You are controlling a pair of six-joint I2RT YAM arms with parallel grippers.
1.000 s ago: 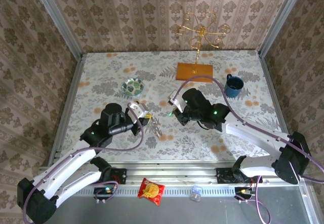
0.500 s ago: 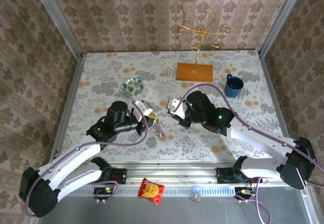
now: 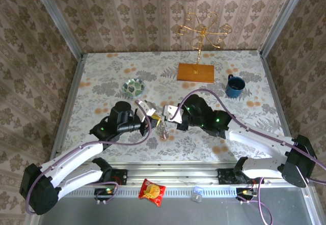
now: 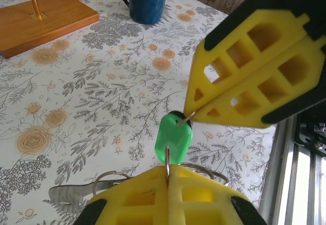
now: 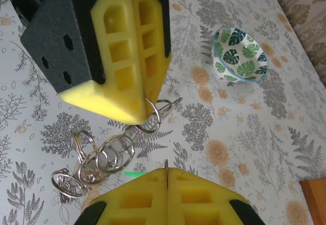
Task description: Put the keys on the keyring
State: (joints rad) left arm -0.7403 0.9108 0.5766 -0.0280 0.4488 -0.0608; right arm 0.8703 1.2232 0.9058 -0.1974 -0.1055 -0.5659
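In the left wrist view my left gripper [image 4: 168,173] is shut on the edge of a thin silver split ring. Just beyond it hangs the green-headed key [image 4: 173,137]. My right gripper [image 4: 193,105] comes in from the upper right, shut on a thin metal wire that passes through the green key's hole. More linked rings [image 4: 214,168] and a grey key blade [image 4: 69,197] hang by my left fingers. In the right wrist view my right gripper [image 5: 167,170] pinches a ring edge, and my left gripper [image 5: 141,117] carries a ring [image 5: 157,114] with the silver key cluster [image 5: 94,159] dangling below. From above, both grippers meet tip to tip over the keys [image 3: 162,130].
A green-and-white leaf-patterned bowl [image 3: 134,87] sits behind the left arm. A blue mug [image 3: 235,86] stands at the back right. A gold hook stand rises from a wooden base [image 3: 196,72] at the back. A red snack packet [image 3: 152,191] lies on the front rail.
The left gripper has moved right and the right gripper left, so their tips now meet over the key cluster. Both stay shut.
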